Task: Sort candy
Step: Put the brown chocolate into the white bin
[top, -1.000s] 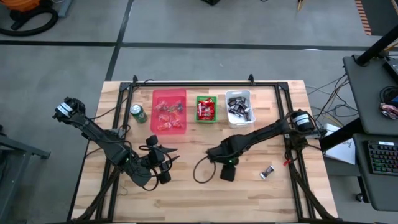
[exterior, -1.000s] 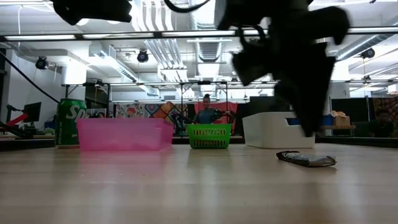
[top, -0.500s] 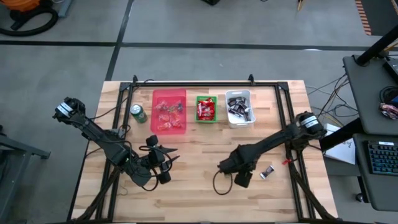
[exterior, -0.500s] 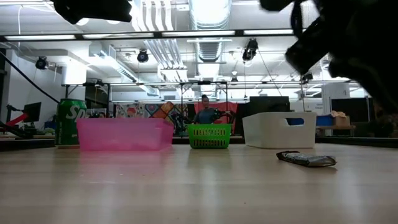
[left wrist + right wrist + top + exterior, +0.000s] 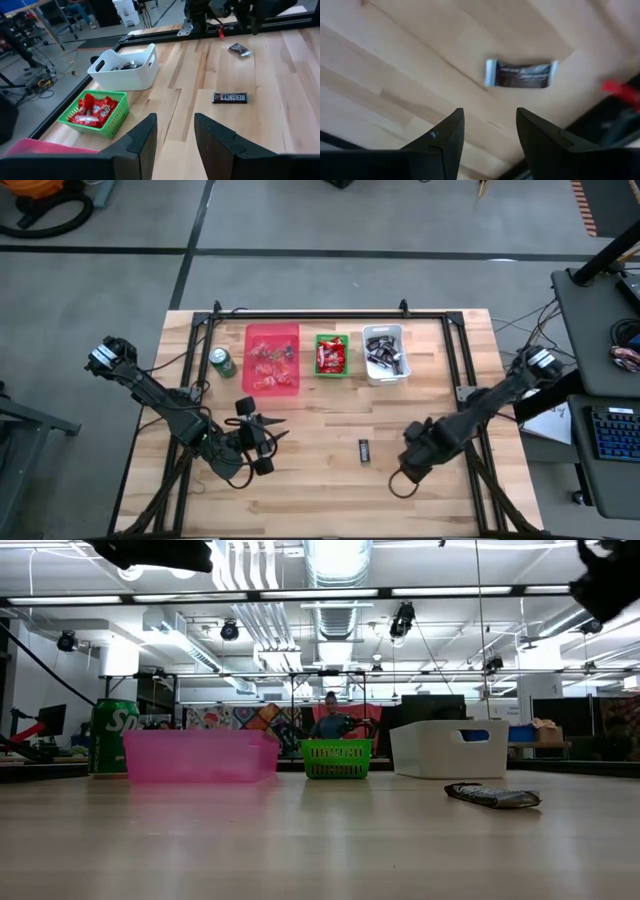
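1. The right gripper (image 5: 413, 460) hangs over the worktop (image 5: 320, 490) near its right edge, above a dark and silver wrapped candy (image 5: 520, 74) lying flat on the wood; its jaws are spread apart and hold nothing.
2. A second dark candy bar (image 5: 365, 450) lies alone on the bare wood just left of that gripper, toward the front edge.
3. The left gripper (image 5: 262, 442) waits over the front-left part of the worktop, jaws apart and empty.
4. Along the back edge stand three bins in a row: a pink bin (image 5: 272, 360) with mixed candy, a green basket (image 5: 331, 356) with red candy, and a white bin (image 5: 385, 354) with dark candy.
5. A green can (image 5: 222, 363) stands just left of the pink bin.
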Robot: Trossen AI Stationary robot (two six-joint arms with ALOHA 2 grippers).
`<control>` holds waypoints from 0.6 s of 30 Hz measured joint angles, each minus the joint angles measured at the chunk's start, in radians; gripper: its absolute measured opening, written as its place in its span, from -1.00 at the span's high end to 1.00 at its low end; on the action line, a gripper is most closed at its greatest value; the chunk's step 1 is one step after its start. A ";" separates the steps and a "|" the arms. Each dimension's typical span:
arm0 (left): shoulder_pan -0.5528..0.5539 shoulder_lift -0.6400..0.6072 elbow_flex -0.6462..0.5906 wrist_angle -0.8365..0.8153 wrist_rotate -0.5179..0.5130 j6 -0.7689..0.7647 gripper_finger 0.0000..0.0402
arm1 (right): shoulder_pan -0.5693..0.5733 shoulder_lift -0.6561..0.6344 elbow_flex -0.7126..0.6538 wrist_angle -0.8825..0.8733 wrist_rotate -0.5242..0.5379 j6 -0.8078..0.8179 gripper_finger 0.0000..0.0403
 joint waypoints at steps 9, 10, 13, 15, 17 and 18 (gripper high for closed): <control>0.001 0.000 0.000 0.004 -0.001 0.060 0.42 | 0.035 -0.064 -0.232 0.161 0.006 0.186 0.15; 0.002 0.000 0.000 0.005 -0.001 0.068 0.42 | 0.035 -0.064 -0.244 0.163 0.006 0.164 0.15; 0.007 0.000 0.000 0.011 -0.001 0.076 0.42 | 0.036 -0.064 -0.259 0.162 0.004 -0.026 0.15; 0.013 0.000 0.000 0.011 -0.002 0.076 0.42 | 0.054 -0.064 -0.259 0.168 0.009 -0.188 0.15; 0.019 0.000 0.000 0.013 -0.001 0.076 0.42 | 0.070 -0.064 -0.259 0.165 0.008 -0.307 0.15; 0.021 0.000 0.000 0.014 -0.002 0.076 0.42 | 0.072 -0.061 -0.259 0.165 0.013 -0.376 0.15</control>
